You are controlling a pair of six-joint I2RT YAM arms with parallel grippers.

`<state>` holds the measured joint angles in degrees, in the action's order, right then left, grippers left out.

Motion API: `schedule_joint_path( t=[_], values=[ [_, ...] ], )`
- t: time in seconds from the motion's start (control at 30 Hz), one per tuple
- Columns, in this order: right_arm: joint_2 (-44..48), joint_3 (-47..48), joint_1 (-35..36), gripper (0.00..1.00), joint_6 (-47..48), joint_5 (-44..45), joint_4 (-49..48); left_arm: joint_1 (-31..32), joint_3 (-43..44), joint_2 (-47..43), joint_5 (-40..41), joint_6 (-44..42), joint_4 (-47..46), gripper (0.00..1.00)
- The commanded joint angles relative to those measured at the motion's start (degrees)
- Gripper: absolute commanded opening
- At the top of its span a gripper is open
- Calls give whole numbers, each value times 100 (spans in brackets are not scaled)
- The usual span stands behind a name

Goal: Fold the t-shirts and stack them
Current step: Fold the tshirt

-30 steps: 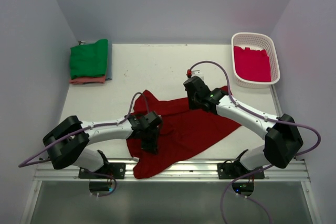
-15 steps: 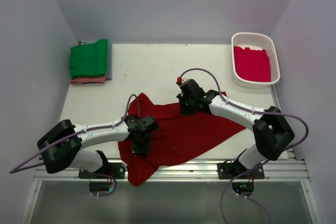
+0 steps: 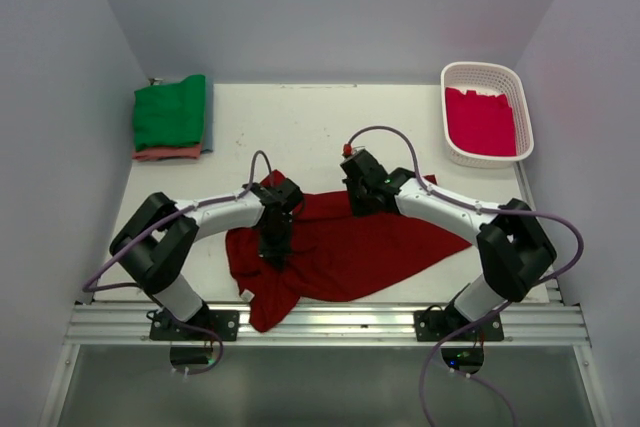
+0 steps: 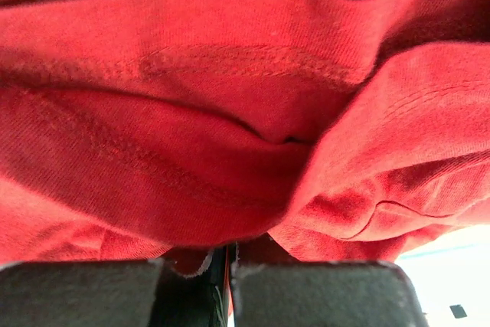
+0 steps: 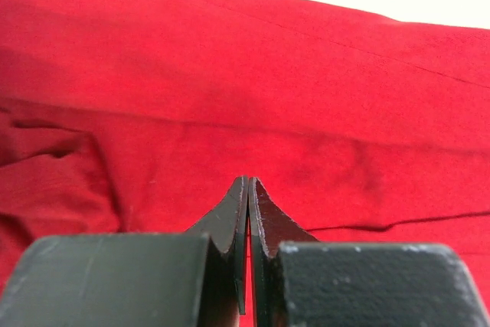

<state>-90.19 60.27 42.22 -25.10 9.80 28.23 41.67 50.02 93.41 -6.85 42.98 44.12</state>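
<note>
Pale grey walls [image 3: 320, 7] close in a white counter [image 3: 300, 127], and across its near middle lies the dark red t-shirt [image 3: 370, 247], spread out but rumpled. Its right side tapers to a point near the right arm [image 3: 445, 209], while its lower left part bunches into a lobe that reaches the counter's front edge. The left arm [image 3: 215, 215] bends in over the shirt's upper left part. In the left wrist view the left jaws are clenched with red cloth gathered down into the seam between them, so they grasp the dark red t-shirt. Thick rolls of fabric with stitched hem lines pile up right in front of them. The right jaws sit at the shirt's far edge, pressed together tip to tip. From the right wrist view I cannot tell whether any cloth is nipped between them. The cloth ahead of them lies smoother, with a few shallow creases and a soft fold at the left. At the far left corner rests a folded stack, well apart from the arms. It has a green t-shirt [image 3: 170, 112] on top, a salmon-pink t-shirt [image 3: 165, 153] showing along its near edge and a bluish t-shirt [image 3: 207, 117] peeking out on the right. At the far right a white lattice basket [image 3: 455, 72] holds a crimson-pink t-shirt [image 3: 482, 122].
</note>
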Motion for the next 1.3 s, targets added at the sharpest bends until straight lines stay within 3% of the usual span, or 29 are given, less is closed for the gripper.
schedule_joint_path(
  t=[0.0,0.2,0.5,0.83,1.0,1.27],
  values=[
    [-243,72,-186,0,-188,681,165,-396,-80,415,1424,-641,-1300,0],
    [-912,230,-617,0,-285,628,25,-950,-168,477,1248,-1046,-1564,0],
    [-1825,792,-943,0,-364,645,-19,-1468,403,933,1072,-1503,-1784,0],
    [-3065,2216,-1532,0,-258,751,244,-2426,1782,1891,712,-2215,-1635,0],
    [-3443,2927,-1752,0,-171,769,463,-2611,2476,2278,747,-2373,-1327,0],
    [-3628,3210,-1840,0,-65,769,509,-2620,2276,1691,852,-2628,-633,0]
  ],
)
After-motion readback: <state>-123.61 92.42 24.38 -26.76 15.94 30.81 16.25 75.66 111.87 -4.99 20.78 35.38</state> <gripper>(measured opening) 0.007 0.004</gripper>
